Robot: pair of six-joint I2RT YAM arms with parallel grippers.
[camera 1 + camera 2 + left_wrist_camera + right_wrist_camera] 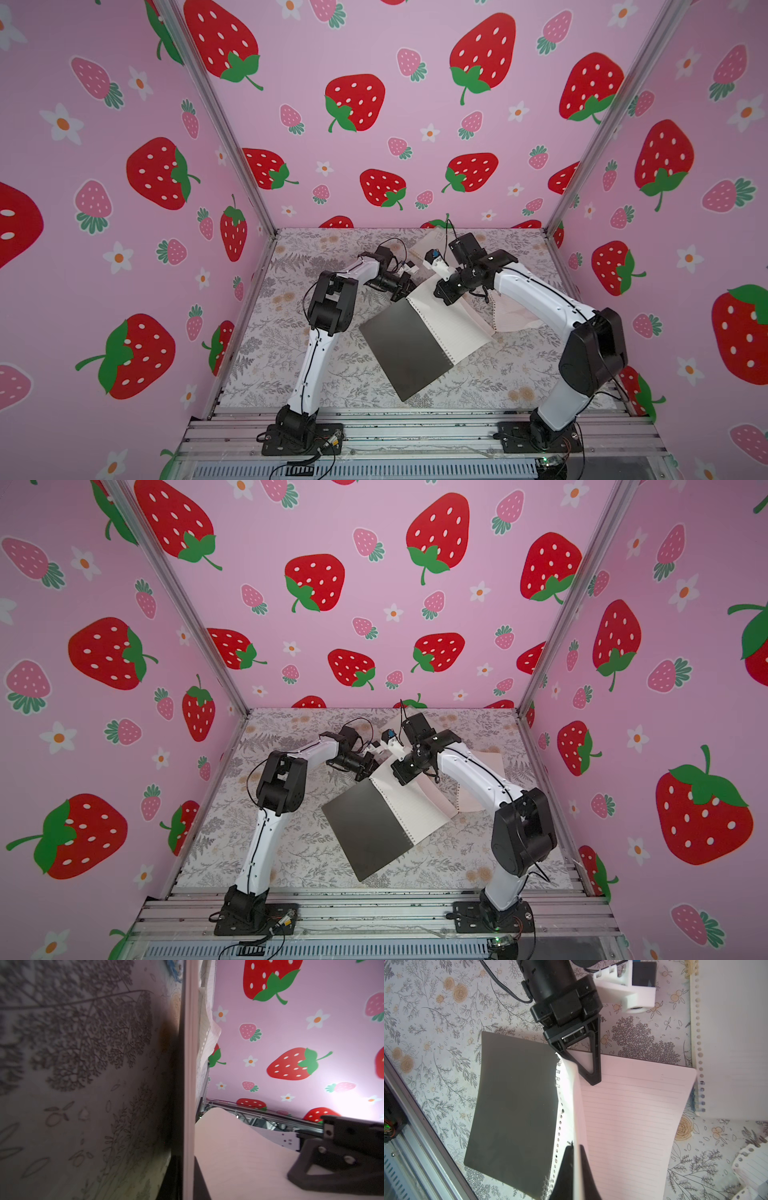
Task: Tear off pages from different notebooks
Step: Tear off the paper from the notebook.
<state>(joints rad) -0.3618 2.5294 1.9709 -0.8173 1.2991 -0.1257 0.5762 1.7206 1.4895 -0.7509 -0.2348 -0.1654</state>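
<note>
Top views: dark notebook [399, 357] open on desk [498, 374]; left claw [405, 293] and right claw [448, 300] close together over its far end, both arms bent inward, grips unreadable here. Left wrist: left claw pressed together on dark notebook's edge, seen end-on between its fingers. Right wrist only: right claw pinches raised page [574, 1088] beside the punched holes

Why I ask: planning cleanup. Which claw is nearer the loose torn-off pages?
Right. The right claw pinches the open notebook's raised page, on the torn-off pages' side; the left claw grips the notebook's far edge, farther away.
</note>
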